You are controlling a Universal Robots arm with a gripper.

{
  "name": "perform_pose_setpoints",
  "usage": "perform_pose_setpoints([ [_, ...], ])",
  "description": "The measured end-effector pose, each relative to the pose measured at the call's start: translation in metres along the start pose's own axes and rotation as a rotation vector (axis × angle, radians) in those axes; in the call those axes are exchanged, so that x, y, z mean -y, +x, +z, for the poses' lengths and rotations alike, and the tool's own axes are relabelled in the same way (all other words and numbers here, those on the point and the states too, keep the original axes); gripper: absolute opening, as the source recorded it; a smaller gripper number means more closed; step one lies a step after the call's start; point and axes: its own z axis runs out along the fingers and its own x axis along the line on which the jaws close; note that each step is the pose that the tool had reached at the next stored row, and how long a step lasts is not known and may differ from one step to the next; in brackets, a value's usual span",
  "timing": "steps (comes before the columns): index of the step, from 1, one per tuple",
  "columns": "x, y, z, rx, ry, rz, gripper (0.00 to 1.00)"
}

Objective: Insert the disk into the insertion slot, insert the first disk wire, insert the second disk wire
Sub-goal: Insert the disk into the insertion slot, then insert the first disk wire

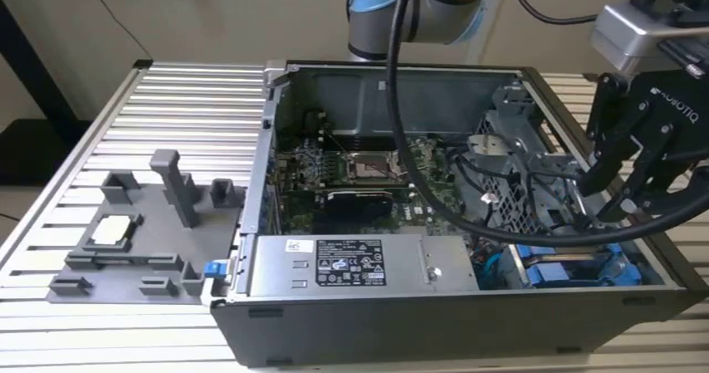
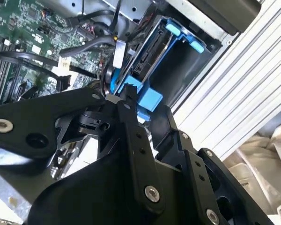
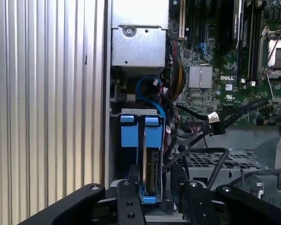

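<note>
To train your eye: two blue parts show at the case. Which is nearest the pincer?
The carrier at the exterior view's right, close under the pincer; the small tab sits at the far left edge of the case.

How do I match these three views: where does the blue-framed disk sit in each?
Exterior view: the disk lies low in the case's corner at the exterior view's right.
Second wrist view: the disk stands edge-on between motherboard and case wall.
First wrist view: the same, edge-on beside the case wall.
Shared landmark: the green motherboard.
</note>
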Motion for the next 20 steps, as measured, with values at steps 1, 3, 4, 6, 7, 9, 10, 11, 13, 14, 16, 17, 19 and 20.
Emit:
perform_pose_setpoints([
  [1, 0.0, 0.0, 0.0, 0.0057, 0.0159, -0.002, 0.41],
  [3, 0.0, 0.0, 0.0, 0.0149, 0.0471, -0.005, 0.41],
  [4, 0.0, -0.0001, 0.0001, 0.0191, 0.0635, -0.008, 0.41],
  [6, 0.0, -0.0002, 0.0001, 0.026, 0.0953, -0.013, 0.41],
  [7, 0.0, -0.0003, 0.0002, 0.0291, 0.1109, -0.015, 0.41],
  [9, -0.0001, -0.0041, 0.0007, 0.0294, 0.1241, -0.022, 0.41],
  [10, -0.0001, -0.0056, 0.0007, 0.0272, 0.1238, -0.031, 0.41],
  [11, -0.0003, -0.0072, 0.0012, 0.0257, 0.1235, -0.039, 0.41],
  [13, -0.0008, -0.0118, 0.0018, 0.0231, 0.1237, -0.052, 0.41],
  [14, -0.0014, -0.0139, 0.0023, 0.0226, 0.1253, -0.055, 0.41],
  [16, -0.0041, -0.0159, 0.0034, 0.0222, 0.1336, -0.057, 0.41],
  [17, -0.0055, -0.0169, 0.0041, 0.0218, 0.1397, -0.058, 0.41],
  [19, -0.0084, -0.0184, 0.0059, 0.0212, 0.1559, -0.059, 0.41],
  [20, -0.0096, -0.0189, 0.0067, 0.0205, 0.1638, -0.059, 0.41],
])
